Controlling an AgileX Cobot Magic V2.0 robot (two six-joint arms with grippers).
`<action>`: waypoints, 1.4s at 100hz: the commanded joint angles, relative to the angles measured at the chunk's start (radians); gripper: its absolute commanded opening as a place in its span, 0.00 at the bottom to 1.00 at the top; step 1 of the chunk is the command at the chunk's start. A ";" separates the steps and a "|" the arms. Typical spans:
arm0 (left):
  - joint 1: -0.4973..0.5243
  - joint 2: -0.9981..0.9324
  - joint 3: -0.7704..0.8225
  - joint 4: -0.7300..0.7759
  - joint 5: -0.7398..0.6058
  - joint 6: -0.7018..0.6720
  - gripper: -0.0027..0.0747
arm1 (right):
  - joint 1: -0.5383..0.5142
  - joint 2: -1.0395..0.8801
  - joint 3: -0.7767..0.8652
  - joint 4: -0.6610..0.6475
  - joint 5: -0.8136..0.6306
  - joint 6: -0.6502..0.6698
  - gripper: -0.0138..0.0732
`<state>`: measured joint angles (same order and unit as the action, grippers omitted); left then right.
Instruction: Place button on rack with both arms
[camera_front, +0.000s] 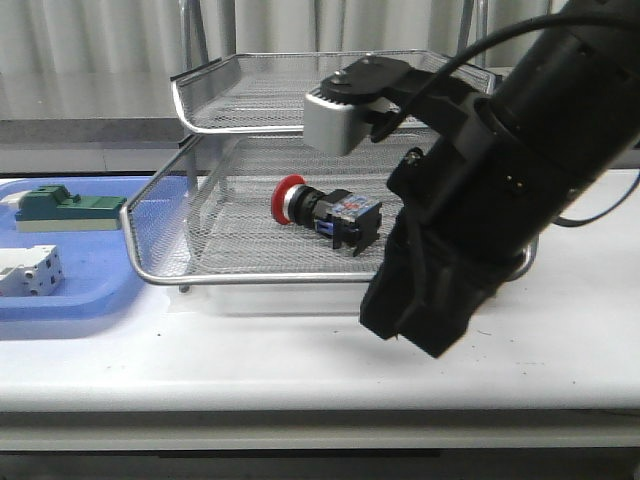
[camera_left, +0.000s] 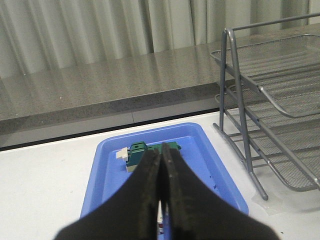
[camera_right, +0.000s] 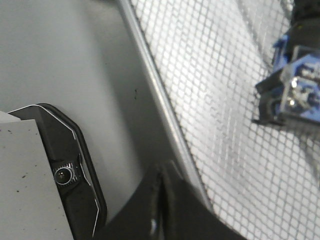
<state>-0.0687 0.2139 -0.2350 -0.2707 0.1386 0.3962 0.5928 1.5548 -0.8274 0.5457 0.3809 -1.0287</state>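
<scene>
Only front view shows button (camera_front: 325, 213) whole, on rack (camera_front: 215, 238)

Pale grey-beige curtains (camera_left: 100, 30) hang in soft vertical folds across the whole back of the scene, closed, with even diffuse light falling on them. Below the curtains runs a long grey speckled ledge (camera_left: 100, 87) with a glossy top that reflects the folds faintly; its front edge is darker, and a dark gap separates it from the desk. The desk (camera_front: 300, 370) is white and smooth, brightly and evenly lit, with a few tiny dark specks on its surface and a thick pale front edge. Beneath that edge the view goes dark. Shadows on the desk are soft and short
</scene>
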 joint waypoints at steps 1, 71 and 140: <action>0.002 0.011 -0.028 -0.012 -0.080 -0.011 0.01 | -0.026 -0.006 -0.066 -0.006 -0.074 -0.012 0.08; 0.002 0.011 -0.028 -0.012 -0.080 -0.011 0.01 | -0.144 0.121 -0.272 -0.025 0.034 -0.008 0.08; 0.002 0.011 -0.028 -0.012 -0.080 -0.011 0.01 | -0.149 -0.267 -0.268 -0.205 0.192 0.507 0.09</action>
<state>-0.0687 0.2139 -0.2350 -0.2707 0.1386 0.3962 0.4515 1.3736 -1.0692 0.4165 0.6021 -0.6307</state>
